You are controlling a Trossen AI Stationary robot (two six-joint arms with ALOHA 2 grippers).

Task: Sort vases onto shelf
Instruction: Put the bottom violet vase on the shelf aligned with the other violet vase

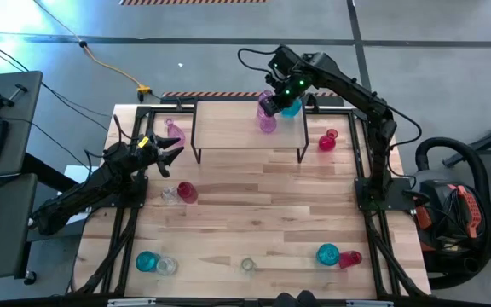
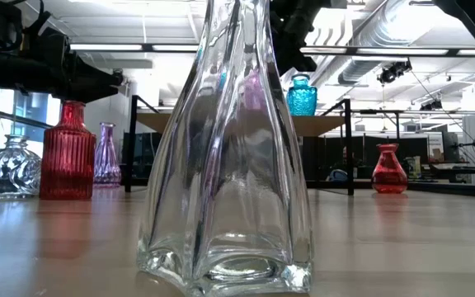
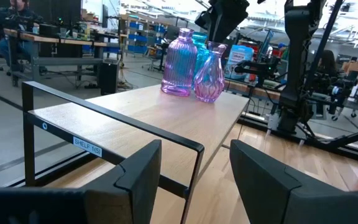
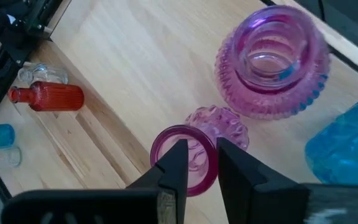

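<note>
My right gripper (image 4: 201,152) hangs over the right end of the shelf (image 1: 228,128), nose down. The small pink vase (image 4: 225,124) stands straight beneath it. The vase is upright, with its long axis running up toward me, so any move from here goes along that axis. My fingers are a narrow way apart, set astride one side of the vase's round rim, and I judge they are not pinching it.

The pink vase is bulbous, knobbly glass with a flared mouth. Touching or just beside it stands a taller purple vase (image 4: 269,62) with ribbed sides, and a teal vase (image 4: 347,149) is near both of them, toward the shelf's far right corner.

My left gripper (image 1: 164,147) waits at the table's (image 1: 254,213) left edge with its fingers partly open and empty, well away from this group. The right arm is plainly the nearer one.
</note>
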